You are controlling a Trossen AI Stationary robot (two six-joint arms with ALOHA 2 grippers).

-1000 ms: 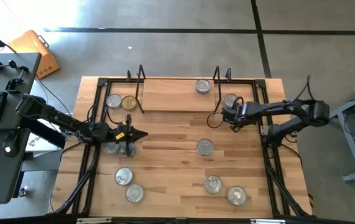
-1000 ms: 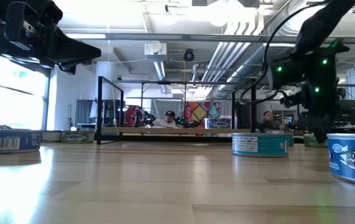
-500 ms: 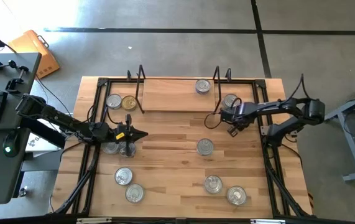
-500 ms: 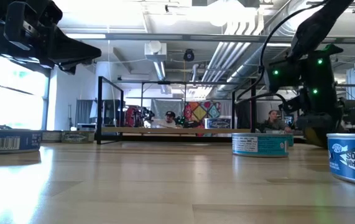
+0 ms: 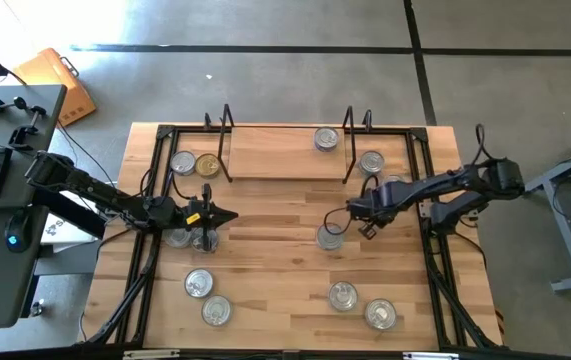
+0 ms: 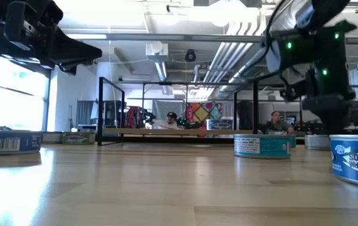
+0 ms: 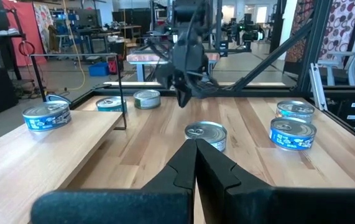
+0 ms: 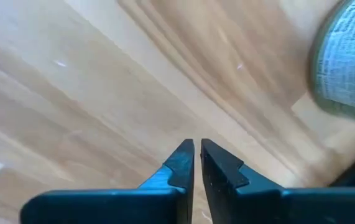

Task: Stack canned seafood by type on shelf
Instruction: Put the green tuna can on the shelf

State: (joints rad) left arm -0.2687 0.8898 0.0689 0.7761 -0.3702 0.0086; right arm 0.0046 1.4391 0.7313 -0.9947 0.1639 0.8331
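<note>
The shelf [image 5: 275, 150] stands at the table's far middle, with one silver-topped tin [image 5: 326, 139] on its board. Other tins of canned seafood lie on the table: two just right of the shelf [image 5: 370, 161], a silver one and a gold one left of it [image 5: 195, 164], and one at the centre [image 5: 330, 238]. My right gripper [image 5: 381, 216] hangs shut just to the right of the centre tin [image 7: 206, 134], low beside it and holding nothing. My left gripper [image 5: 227, 215] hovers shut and empty at the left.
Two tins [image 5: 190, 239] sit under my left arm, two more at the near left [image 5: 207, 298] and two at the near right [image 5: 361, 305]. Black frame rails [image 5: 435, 250] run along the table's sides. Bare wood lies between the centre tin and the shelf.
My right gripper has moved from beside the tins right of the shelf toward the table's near and left edges, ending by the centre tin. No tin has moved.
</note>
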